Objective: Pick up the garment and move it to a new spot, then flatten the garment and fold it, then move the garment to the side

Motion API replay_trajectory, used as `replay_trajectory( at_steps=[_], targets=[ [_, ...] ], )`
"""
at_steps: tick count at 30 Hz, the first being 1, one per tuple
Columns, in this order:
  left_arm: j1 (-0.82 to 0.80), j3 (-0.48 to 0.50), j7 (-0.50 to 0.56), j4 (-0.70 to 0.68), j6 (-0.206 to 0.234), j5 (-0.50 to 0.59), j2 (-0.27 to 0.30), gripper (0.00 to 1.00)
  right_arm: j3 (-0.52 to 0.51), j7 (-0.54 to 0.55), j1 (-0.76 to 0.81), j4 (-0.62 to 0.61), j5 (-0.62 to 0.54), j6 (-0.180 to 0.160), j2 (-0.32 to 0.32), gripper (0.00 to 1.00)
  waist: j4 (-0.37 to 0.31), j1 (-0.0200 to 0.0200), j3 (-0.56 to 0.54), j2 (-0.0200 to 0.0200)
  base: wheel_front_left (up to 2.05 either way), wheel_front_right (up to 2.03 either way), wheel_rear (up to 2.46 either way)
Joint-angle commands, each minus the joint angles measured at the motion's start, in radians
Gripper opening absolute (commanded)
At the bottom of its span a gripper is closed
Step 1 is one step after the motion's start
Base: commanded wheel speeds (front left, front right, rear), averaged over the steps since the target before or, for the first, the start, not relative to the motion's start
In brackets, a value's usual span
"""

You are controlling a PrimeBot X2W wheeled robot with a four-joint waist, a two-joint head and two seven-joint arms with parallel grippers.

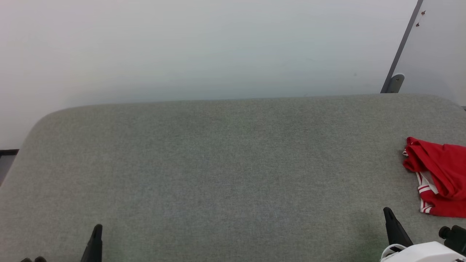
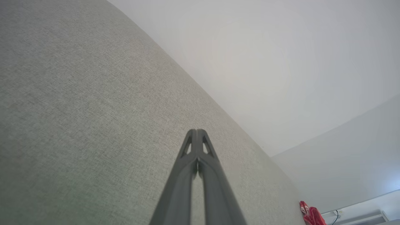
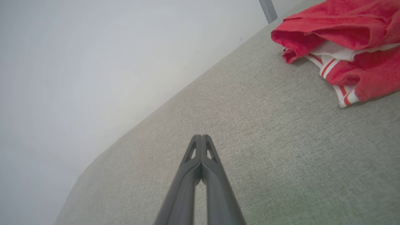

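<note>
The grey fabric worktop [image 1: 225, 163] is stretching wide, and the garment [image 1: 440, 174] is lying bunched up at the worktop's right edge. The left gripper [image 1: 97, 228] and the right gripper [image 1: 387, 211] are hovering over the worktop's near edge, both with jaws pressed together, gripping nothing.
</note>
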Motion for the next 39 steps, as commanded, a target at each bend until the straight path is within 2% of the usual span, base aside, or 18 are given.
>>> replay_trajectory(
  at_steps=[1, 39],
  targets=[
    [-0.026, 0.010, 0.006, -0.009, -0.002, -0.019, 0.005, 0.00, -0.008, 0.005, -0.033, -0.018, 0.027, 0.000, -0.002, 0.00, 0.000, 0.0000, 0.001, -0.0001, 0.00, 0.00, 0.00],
    [-0.135, 0.040, 0.121, 0.025, -0.003, -0.300, -0.107, 0.00, -0.075, 0.118, -0.058, -0.067, 0.446, -0.001, 0.041, 0.00, 0.006, 0.0000, 0.022, -0.0001, 0.00, 0.00, 0.00]
  ],
)
